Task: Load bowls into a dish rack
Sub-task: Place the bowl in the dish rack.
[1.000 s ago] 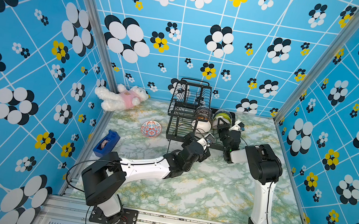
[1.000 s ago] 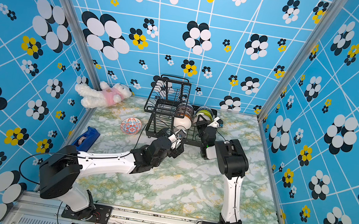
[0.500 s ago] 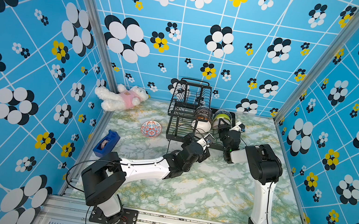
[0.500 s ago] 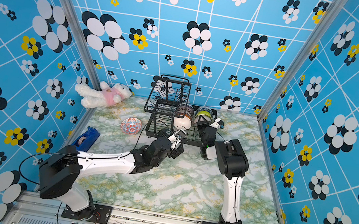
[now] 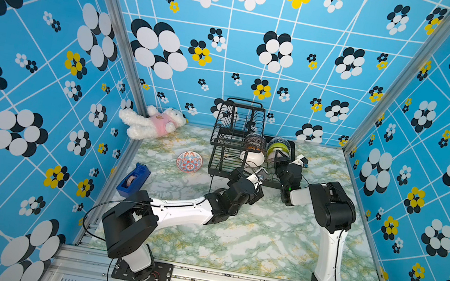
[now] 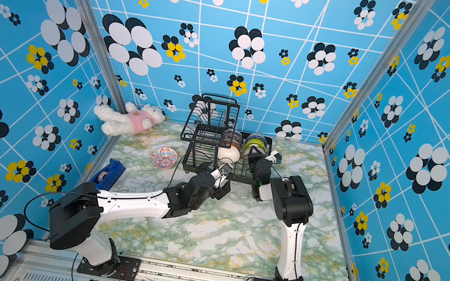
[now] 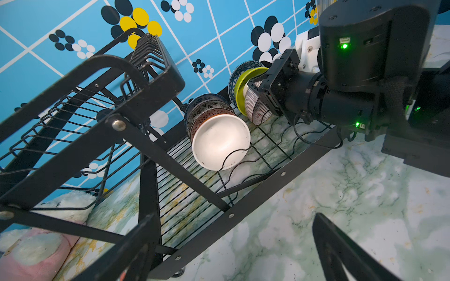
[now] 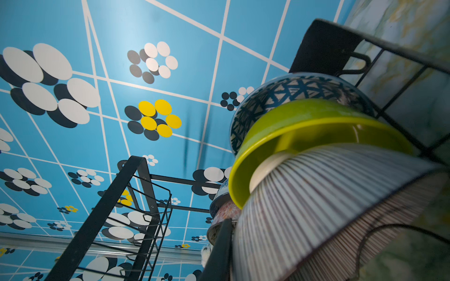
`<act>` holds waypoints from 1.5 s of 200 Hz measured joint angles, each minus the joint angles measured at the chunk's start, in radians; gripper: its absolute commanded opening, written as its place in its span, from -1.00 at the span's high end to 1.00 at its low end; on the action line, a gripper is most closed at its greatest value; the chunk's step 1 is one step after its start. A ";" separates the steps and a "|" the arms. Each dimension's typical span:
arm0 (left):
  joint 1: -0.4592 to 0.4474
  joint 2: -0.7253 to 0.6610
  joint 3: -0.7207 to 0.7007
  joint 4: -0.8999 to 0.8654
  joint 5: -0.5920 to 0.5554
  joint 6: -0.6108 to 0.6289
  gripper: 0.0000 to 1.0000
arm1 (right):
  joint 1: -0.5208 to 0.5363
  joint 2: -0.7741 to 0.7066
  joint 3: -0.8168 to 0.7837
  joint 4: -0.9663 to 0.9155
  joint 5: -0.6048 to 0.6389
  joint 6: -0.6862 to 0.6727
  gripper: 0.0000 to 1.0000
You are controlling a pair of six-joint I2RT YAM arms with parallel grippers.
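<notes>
Bowls stand mostly in the dish rack [image 7: 255,192]. Findings follow.

1. The right end effector [image 7: 258,96] has its jaws astride the rim of the ribbed bowl [image 7: 255,109]. That bowl leans on edge in the lower tray, nested into the lime green bowl [image 8: 304,116]. A blue-and-white patterned bowl [image 8: 292,90] stands directly beyond that. Whether the jaws clamp the rim or stand slack cannot be told.

2. The left end effector [image 7: 232,219] is spread wide and empty, hovering just short of the rack's front rail. Straight ahead of it a white bowl [image 7: 219,143] leans in the wire slots, with dark patterned bowls [image 7: 207,107] stacked behind it.

3. One floral bowl [image 5: 189,161] lies on the tabletop [image 5: 263,239], well off to the left end effector's outer side. It is apart from the rack and not yet loaded.

Assessment: the step in hand appears to be seating and letting go of the ribbed bowl.

Recommendations:
- Confirm that the bowl's lower edge rests in a wire dip and its weight bears on the green bowl before the jaws come fully apart.
- Part the jaws fully.
- Draw back along the bowl's own axis, so that no finger hooks the rim and tips the row.
- Watch the cable loop [image 7: 316,143] hanging from the right wrist over the front rail, which could snag on withdrawal.
- The left end effector looks best placed for the floral bowl.
</notes>
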 measured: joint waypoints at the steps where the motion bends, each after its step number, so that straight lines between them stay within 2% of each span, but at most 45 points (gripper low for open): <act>1: 0.000 0.000 0.000 0.000 0.000 0.000 -0.98 | 0.000 0.000 0.000 -0.001 0.000 0.001 0.68; 115: 0.000 -0.027 -0.006 -0.008 0.007 -0.018 -0.98 | 0.000 -0.042 -0.039 -0.051 0.002 0.011 0.44; 196: -0.001 -0.029 -0.006 -0.011 0.007 -0.018 -0.98 | 0.000 -0.113 -0.077 -0.069 0.003 0.024 0.16; 300: -0.001 -0.031 -0.006 -0.052 0.007 -0.053 -0.98 | 0.000 -0.235 -0.206 -0.068 -0.005 0.026 -0.20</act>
